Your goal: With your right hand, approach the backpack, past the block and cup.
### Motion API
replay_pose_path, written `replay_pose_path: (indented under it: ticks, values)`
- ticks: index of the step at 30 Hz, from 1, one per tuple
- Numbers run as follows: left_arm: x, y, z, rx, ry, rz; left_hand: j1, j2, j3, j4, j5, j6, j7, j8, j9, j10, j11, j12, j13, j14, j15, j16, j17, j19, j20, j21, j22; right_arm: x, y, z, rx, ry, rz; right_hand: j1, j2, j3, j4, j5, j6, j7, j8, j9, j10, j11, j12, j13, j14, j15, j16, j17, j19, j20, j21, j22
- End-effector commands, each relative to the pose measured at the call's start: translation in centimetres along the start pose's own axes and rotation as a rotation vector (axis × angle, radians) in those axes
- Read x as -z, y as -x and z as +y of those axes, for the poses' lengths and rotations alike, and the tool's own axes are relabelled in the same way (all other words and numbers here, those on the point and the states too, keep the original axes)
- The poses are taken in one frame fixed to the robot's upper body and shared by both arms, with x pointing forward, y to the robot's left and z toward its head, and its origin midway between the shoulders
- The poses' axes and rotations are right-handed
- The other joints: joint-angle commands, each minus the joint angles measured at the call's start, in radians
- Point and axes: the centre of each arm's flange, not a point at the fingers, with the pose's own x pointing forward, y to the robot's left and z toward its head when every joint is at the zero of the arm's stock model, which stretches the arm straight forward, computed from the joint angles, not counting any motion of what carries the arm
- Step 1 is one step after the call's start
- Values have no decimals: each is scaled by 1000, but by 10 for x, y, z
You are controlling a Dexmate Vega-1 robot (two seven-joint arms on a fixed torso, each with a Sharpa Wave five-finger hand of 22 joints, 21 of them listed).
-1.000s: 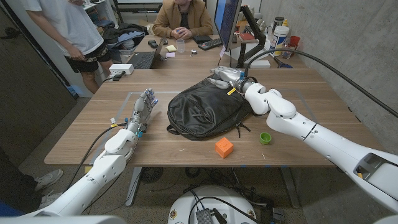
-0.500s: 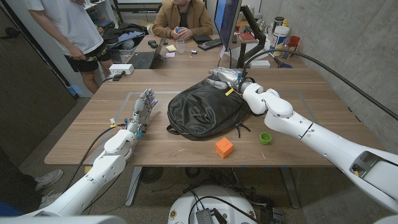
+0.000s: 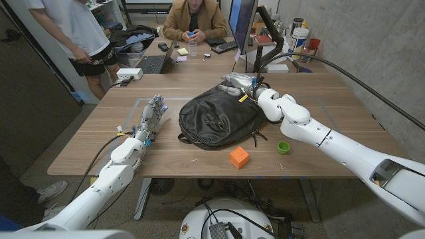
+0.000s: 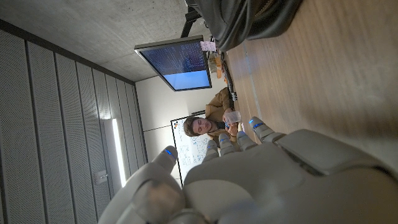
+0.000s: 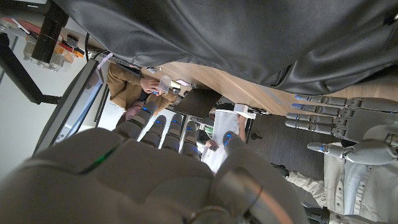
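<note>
- The orange block (image 3: 239,157) sits nearest the robot on the wooden counter (image 3: 86,143), at about 6 o'clock from the backpack (image 3: 219,119); the small green cup (image 3: 283,147) stands near it, at its 3 o'clock, both apart from the bag.
- The left robot hand (image 3: 151,117) hovers above the counter at 9 o'clock of the backpack, fingers straight and slightly apart, holding nothing; the right wrist view shows it (image 5: 323,115) beyond the bag's edge with fingers stretched out.
- The black backpack lies flat at the counter's middle, a strap trailing from its near right side toward the cup.
- The right robot hand (image 3: 240,82) is at the backpack's far edge, about 1 o'clock of the bag's middle, past block and cup. Its fingers look loosely extended over the bag's top; whether they touch or grip it cannot be told.
- Beyond the counter at 12 o'clock, a seated person (image 3: 194,18) holds something small; another person (image 3: 73,30) stands at 10 o'clock by a laptop (image 3: 154,63).
</note>
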Motion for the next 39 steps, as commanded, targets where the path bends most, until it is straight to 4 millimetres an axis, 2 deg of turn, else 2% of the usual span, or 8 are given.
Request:
replay_pose_path:
  ticks: [1, 23, 24, 26, 28, 33, 39]
  values:
    - [2, -3, -1, 6, 3, 3, 5, 112, -2, -2, 5, 3, -3, 4, 5, 5, -3, -1, 4, -3, -57, 1, 3, 0, -55, 6, 2, 0, -2, 4, -7, -1, 0, 12, 15, -5, -2, 0, -8, 0, -4, 1, 0, 5, 1, 2, 6, -35, -1, 2, 10, -76, -1, 1]
    - [3, -4, -3, 17, 6, 3, 5, 113, -2, -2, 5, 2, 0, 4, 5, 3, 0, -2, 4, -1, -55, 2, 3, 3, -55, 7, 2, -2, -1, 13, -29, -2, -6, 13, 16, -10, -1, 0, -16, -4, -5, 1, -3, 3, 0, 2, 6, -36, 0, 3, 13, -76, -4, 2]
    - [3, -4, -3, 16, 6, 3, 5, 113, -2, -2, 5, 2, -1, 4, 5, 3, 0, -2, 4, -2, -55, 2, 3, 2, -55, 7, 2, -2, -1, 13, -30, 0, -7, 13, 15, -11, -1, 0, -15, -11, -4, 1, -3, 3, 0, 2, 5, -37, -1, 3, 14, -76, -5, 2]
    - [3, -3, -3, 17, 7, 4, 5, 113, -2, -2, 5, 2, -1, 4, 5, 3, 0, -1, 4, -2, -55, 2, 3, 3, -55, 7, 2, -3, -1, 14, -31, 2, -8, 18, 18, -10, -2, 1, -1, -59, 2, 2, -5, -9, 0, 2, 6, -38, -1, 2, 18, -71, -6, 2]
    - [4, -3, -3, 18, 7, 5, 5, 113, -2, -2, 5, 2, -2, 4, 5, 3, -1, -1, 4, -2, -56, 2, 3, 3, -56, 7, 2, -3, -1, 15, -34, 1, -8, 19, 18, -11, -2, 1, 2, -73, 2, 2, -5, -16, 0, 2, 7, -42, -1, 2, 18, -71, -7, 1]
    - [4, -2, -2, 19, 6, 5, 5, 113, -2, -2, 5, 1, -1, 4, 5, 4, 0, -1, 4, -1, -55, 2, 3, 5, -56, 8, 2, -4, 0, 17, -38, 1, -12, 19, 18, -14, 0, 1, -8, -51, -2, 2, -5, -12, 0, 2, 10, -36, 0, 3, 22, -63, -8, 2]
    - [3, -1, -2, 21, 5, 4, 6, 113, -2, -2, 5, 1, -1, 4, 5, 3, 0, -1, 4, -1, -55, 2, 3, 5, -55, 8, 2, -7, 0, 19, -46, 2, -16, 18, 18, -16, 2, 0, -9, -47, -2, 2, -7, -16, 0, 2, 10, -39, 1, 3, 21, -66, -10, 2]
